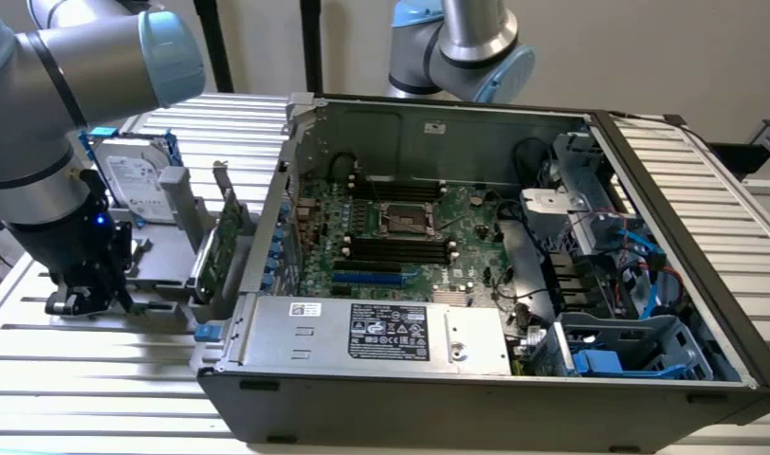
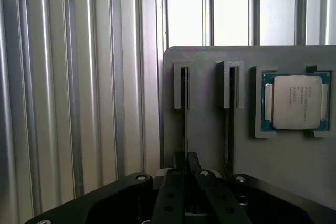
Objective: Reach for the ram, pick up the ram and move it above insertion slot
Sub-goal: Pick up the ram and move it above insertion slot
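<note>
- At the exterior view's left, the gripper [image 1: 84,301] hangs low over a grey fixture plate [image 1: 157,313] that stands beside the open computer case [image 1: 486,408].
- In the wrist view, the gripper [image 2: 185,157] lines up with the ram [image 2: 185,103], which is seated edge-on in a holder groove of the fixture plate [image 2: 210,145]. Whether the gripper is closed on the ram cannot be told.
- A second stick [image 2: 231,114] sits in the neighbouring groove, with a processor [image 2: 296,102] just beside it.
- Risk: a sideways offset could brush the second stick, and an off-centre hold could cock the ram and bind it in the groove.
- Risk: an upright expansion card [image 1: 221,248] and the case wall lie between the plate and the black memory slots [image 1: 398,250]. A low carry would likely strike them.
- Writing: the hard drive [image 1: 138,180] label, the power supply sticker [image 1: 388,332] and the processor's print all carry text, none of it legible.
</note>
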Robot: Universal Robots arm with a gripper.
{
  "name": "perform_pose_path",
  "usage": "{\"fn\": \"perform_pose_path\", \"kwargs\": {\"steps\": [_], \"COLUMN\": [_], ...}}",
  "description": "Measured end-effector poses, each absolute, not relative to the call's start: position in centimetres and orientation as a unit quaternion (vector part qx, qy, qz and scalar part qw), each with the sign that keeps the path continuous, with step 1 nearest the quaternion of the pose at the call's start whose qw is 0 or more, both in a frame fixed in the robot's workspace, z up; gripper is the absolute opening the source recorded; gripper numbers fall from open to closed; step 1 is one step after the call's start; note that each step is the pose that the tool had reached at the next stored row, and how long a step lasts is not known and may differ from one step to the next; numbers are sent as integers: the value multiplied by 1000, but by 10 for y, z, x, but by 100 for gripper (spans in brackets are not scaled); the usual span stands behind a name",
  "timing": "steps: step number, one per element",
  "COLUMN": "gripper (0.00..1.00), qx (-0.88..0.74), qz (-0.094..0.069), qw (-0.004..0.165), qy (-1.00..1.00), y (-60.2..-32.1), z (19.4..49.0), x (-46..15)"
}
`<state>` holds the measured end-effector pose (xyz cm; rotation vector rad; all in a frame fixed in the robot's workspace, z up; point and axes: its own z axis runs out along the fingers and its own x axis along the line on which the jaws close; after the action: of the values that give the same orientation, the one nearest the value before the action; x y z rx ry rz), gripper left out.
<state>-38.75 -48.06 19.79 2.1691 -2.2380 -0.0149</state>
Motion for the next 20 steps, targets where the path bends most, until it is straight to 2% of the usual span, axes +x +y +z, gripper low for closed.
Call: {"fn": "perform_pose_path", "kwargs": {"steps": [11, 20], "gripper": [13, 13], "qx": [697, 698], "qz": [-5, -5], "qw": [13, 13], "qy": [-717, -716], "y": [-481, -481], "z": [215, 252], "x": [-387, -384]}}
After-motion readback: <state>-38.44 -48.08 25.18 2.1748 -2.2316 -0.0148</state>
